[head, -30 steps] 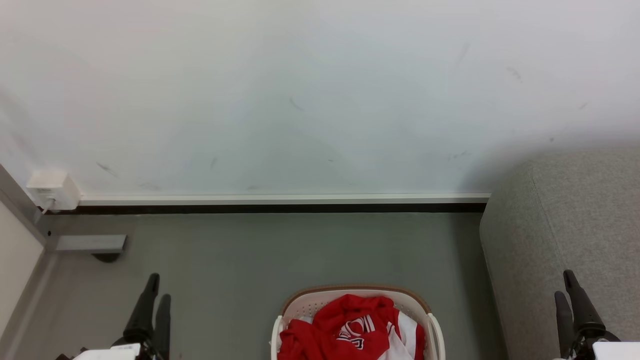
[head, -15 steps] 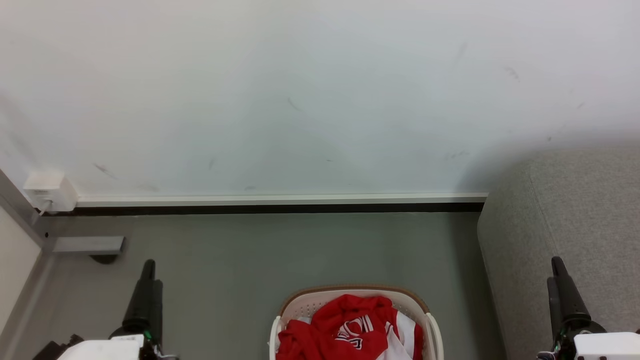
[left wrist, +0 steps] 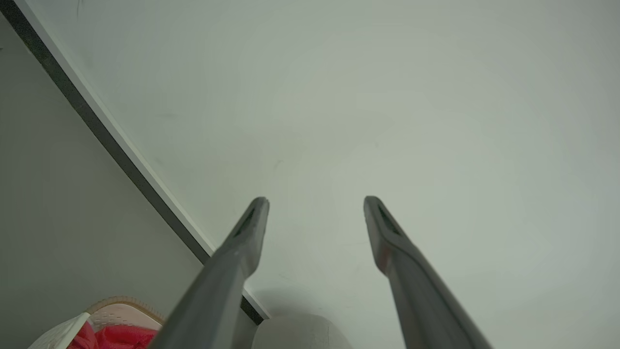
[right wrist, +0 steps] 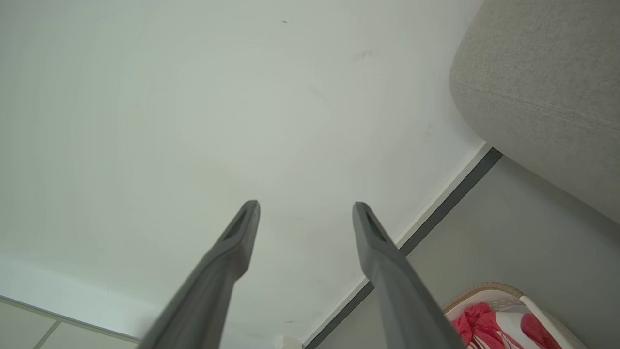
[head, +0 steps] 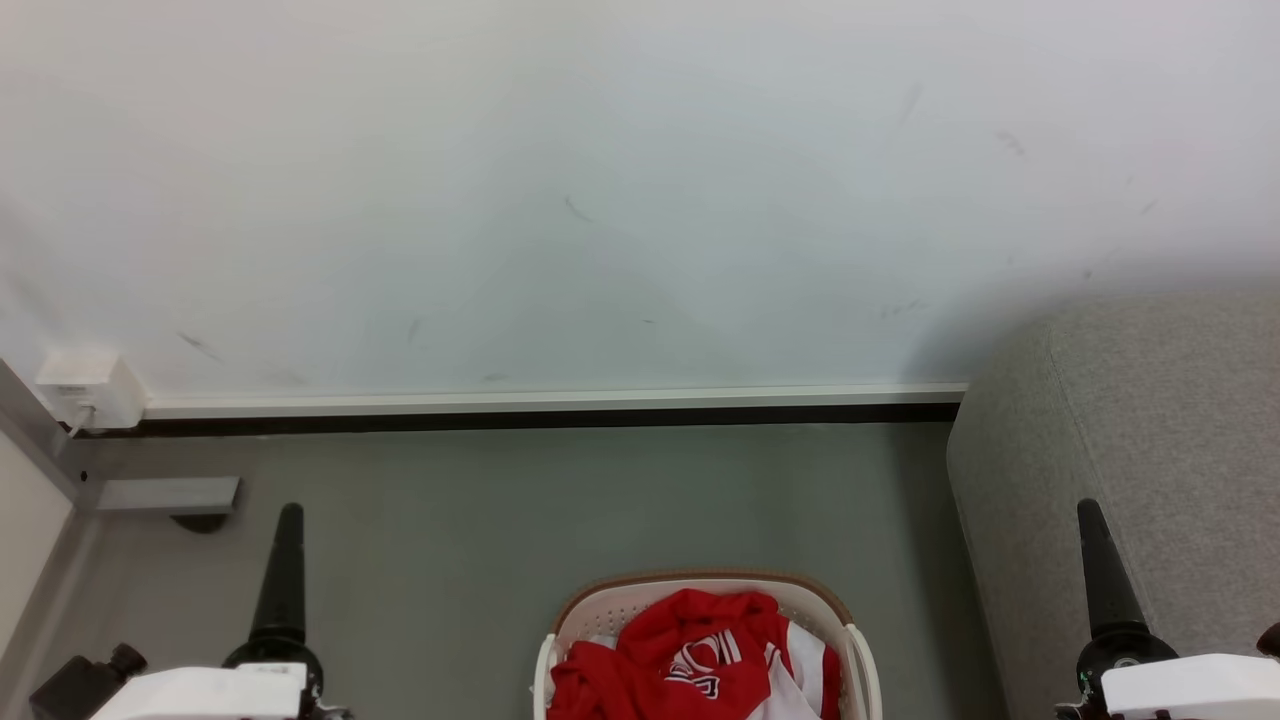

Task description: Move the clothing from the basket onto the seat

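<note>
Head view: 1 basket [head: 705,578], 2 claws [head: 289,515] [head: 1090,510]

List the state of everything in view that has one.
left hand, open, empty.
right hand, open, empty.
basket, upright on the floor, loaded.
clothing, crumpled in the basket, untouched.
seat, no clothing on the part in view.
</note>
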### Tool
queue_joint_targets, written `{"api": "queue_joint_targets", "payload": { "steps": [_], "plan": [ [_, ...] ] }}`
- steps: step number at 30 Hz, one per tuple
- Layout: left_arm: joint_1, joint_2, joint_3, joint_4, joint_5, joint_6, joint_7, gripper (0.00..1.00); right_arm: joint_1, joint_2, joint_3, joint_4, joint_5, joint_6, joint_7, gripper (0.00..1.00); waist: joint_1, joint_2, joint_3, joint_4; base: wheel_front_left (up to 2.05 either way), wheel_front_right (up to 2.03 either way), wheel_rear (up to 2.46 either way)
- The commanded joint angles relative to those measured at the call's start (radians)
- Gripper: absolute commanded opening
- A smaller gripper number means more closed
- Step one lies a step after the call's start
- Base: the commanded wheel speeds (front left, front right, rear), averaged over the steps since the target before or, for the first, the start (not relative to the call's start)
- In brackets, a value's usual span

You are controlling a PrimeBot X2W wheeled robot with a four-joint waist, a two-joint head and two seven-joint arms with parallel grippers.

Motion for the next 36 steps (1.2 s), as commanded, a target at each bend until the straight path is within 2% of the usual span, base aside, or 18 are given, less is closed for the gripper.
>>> {"api": "queue_joint_targets", "payload": {
  "steps": [1, 18, 23, 29, 36],
  "plan": [
    [-0.01, 0.007, 0.0, -0.02, 0.036, 0.0, -0.01, 1.0, -0.019, -0.011, 0.003, -0.02, -0.033, -0.001, -0.01, 1.0, 0.0, 0.0, 0.0, -0.001, 0.0, 0.0, 0.0],
    [0.007, 0.013, -0.034, -0.044, 0.418, 0.0, -0.068, 1.0, -0.022, -0.012, 0.038, -0.043, -0.402, -0.001, -0.067, 1.0, 0.0, 0.0, -0.006, -0.008, 0.0, 0.0, 0.0],
    [0.014, 0.026, -0.052, -0.049, 0.556, 0.018, -0.085, 1.0, -0.022, -0.012, 0.052, -0.036, -0.519, -0.001, -0.083, 1.0, 0.0, 0.0, -0.009, -0.011, 0.0, 0.0, 0.0],
    [0.022, 0.033, -0.075, -0.045, 0.649, 0.05, -0.1, 1.0, -0.022, -0.013, 0.064, -0.018, -0.612, -0.001, -0.1, 1.0, 0.0, 0.0, -0.011, -0.017, 0.0, 0.0, 0.0],
    [0.03, 0.047, -0.097, -0.027, 0.716, 0.055, -0.119, 1.0, -0.026, -0.013, 0.067, -0.011, -0.698, -0.001, -0.119, 1.0, 0.0, 0.0, -0.014, -0.023, 0.0, 0.0, 0.0]
  ]
}}
